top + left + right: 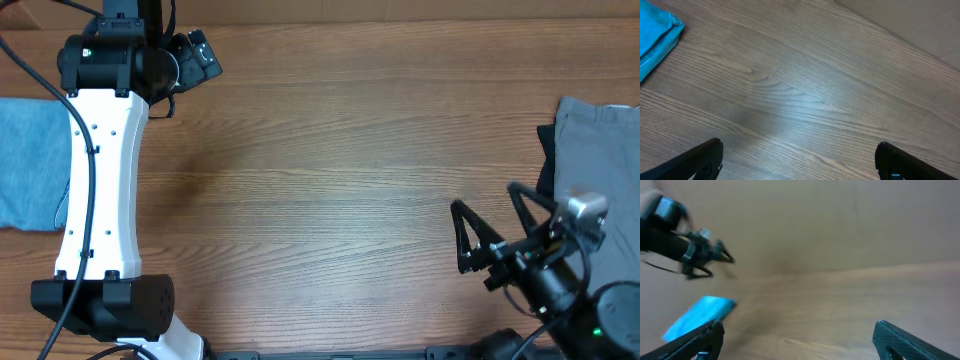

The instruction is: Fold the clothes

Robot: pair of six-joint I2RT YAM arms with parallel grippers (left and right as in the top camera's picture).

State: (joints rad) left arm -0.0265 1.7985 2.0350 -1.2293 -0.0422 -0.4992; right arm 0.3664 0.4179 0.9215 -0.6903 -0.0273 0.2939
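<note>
The clothes show as a folded light blue piece point(30, 160) lying at the table's left edge, partly behind my left arm's white link. It also appears at the upper left in the left wrist view point(655, 37) and low left, blurred, in the right wrist view point(700, 315). My left gripper point(200, 55) is at the back left, apart from the blue piece. Its fingers stand wide open over bare wood point(799, 150). Over the table's right part, my right gripper point(484, 198) is open with nothing between its fingers point(799, 330).
A grey garment point(600, 150) lies at the right edge on top of a dark one point(546, 160), just behind my right arm. The wooden table point(340, 170) stretches between the two arms. The left arm point(685, 250) shows blurred in the right wrist view.
</note>
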